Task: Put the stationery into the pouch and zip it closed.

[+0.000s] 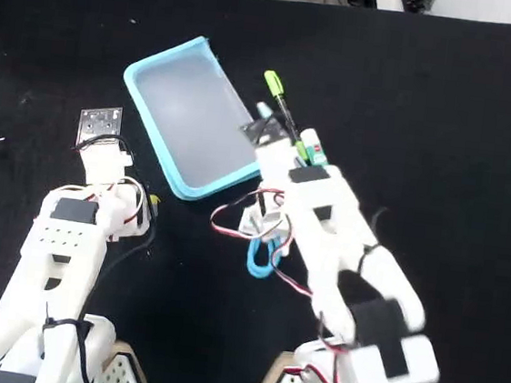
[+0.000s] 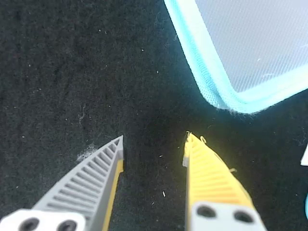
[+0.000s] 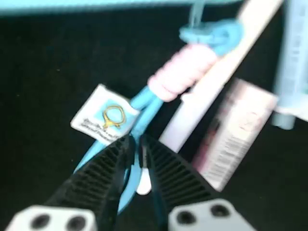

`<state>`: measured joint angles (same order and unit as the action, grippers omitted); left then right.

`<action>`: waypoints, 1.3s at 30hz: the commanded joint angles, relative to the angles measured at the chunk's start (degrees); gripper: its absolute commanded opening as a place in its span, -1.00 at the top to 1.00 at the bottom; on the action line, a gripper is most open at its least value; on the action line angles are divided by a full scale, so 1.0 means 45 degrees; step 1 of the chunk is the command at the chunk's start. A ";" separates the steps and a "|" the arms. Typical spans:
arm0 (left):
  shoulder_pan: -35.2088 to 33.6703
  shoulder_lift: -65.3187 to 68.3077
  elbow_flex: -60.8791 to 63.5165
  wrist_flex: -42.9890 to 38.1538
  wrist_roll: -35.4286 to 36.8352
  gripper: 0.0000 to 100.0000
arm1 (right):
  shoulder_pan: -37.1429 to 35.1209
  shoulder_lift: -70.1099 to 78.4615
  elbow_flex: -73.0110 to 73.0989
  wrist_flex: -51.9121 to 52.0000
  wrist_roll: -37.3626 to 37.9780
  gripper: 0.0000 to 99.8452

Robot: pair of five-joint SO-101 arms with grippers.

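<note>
Stationery (image 1: 310, 145) sits bunched right under the right claw (image 3: 137, 140), and that claw is nearly closed: the black fingers are pinched almost together with a blue cord (image 3: 144, 103) running between them. It looks like a grip on the cord.

Just off one fingertip lies a small white tag (image 3: 103, 118) with a gold ring. Ahead of the tips come a pink sleeve (image 3: 180, 77) on the cord and a cream stick (image 3: 226, 62). A pink-and-white eraser (image 3: 236, 139) lies beside the stick. Farthest out past the tips is a green highlighter (image 1: 273, 84).

Now the relation that matters. The pouch (image 1: 190, 116) lies flat just beside this claw, on its left-arm side. Its long axis runs roughly parallel to the pens, so the carry should be a short sideways hop rather than a reach.

The left claw (image 2: 154, 139) hangs about half open with nothing in it, low over the black table (image 1: 445, 129). The pouch's rounded corner is ahead of its yellow finger. The right arm is plainly nearer the stationery. The left looks placed to steady the pouch.
</note>
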<state>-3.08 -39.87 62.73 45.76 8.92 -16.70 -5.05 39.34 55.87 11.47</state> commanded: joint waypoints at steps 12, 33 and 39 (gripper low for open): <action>0.0010 -0.0156 -0.0029 -0.0137 -0.0020 0.59 | 0.1407 -0.8684 0.0557 0.5333 0.2833 0.98; 0.0010 -0.0156 -0.0029 -0.0195 -0.0020 0.59 | -0.3516 -0.7004 0.6847 -0.3184 0.0762 0.65; 0.0010 -0.0137 -0.0029 -0.0195 -0.0020 0.59 | -0.1739 -0.5284 0.5949 -0.2422 0.0742 0.65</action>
<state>-3.08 -39.87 62.73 45.76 8.92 -28.66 -33.10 70.37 43.03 15.25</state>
